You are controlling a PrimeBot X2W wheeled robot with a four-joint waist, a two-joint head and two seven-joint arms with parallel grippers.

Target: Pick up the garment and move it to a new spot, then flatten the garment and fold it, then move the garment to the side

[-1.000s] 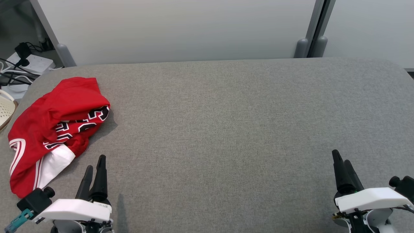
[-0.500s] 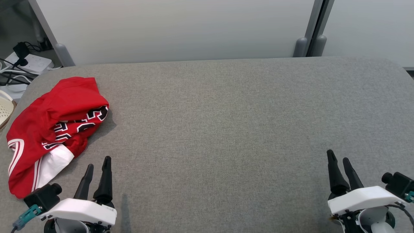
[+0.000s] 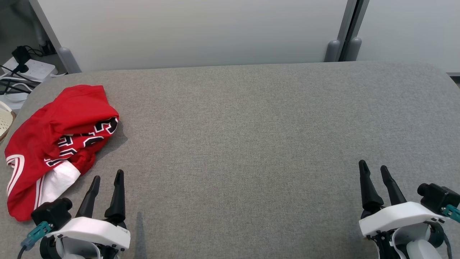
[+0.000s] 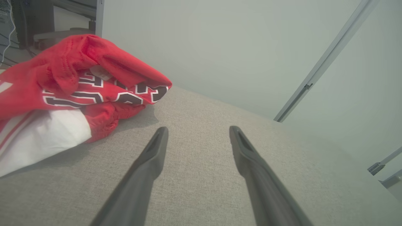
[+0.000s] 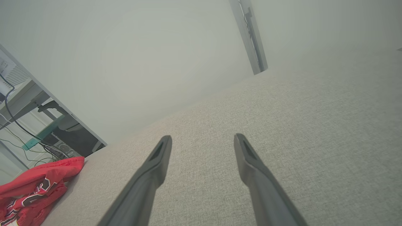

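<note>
Two grippers low over the grey table [image 3: 251,118]: left gripper [image 3: 107,175] and right gripper [image 3: 373,164] both spread wide, empty. Crumpled red jersey [image 3: 54,118] at the table's left end, just beyond the left gripper, untouched; black lettering folded under, perhaps numerals. Pale basket [image 3: 3,124] cut off at frame edge.

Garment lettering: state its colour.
The lettering is black with white outlines on the red garment; left wrist view shows it best.
</note>
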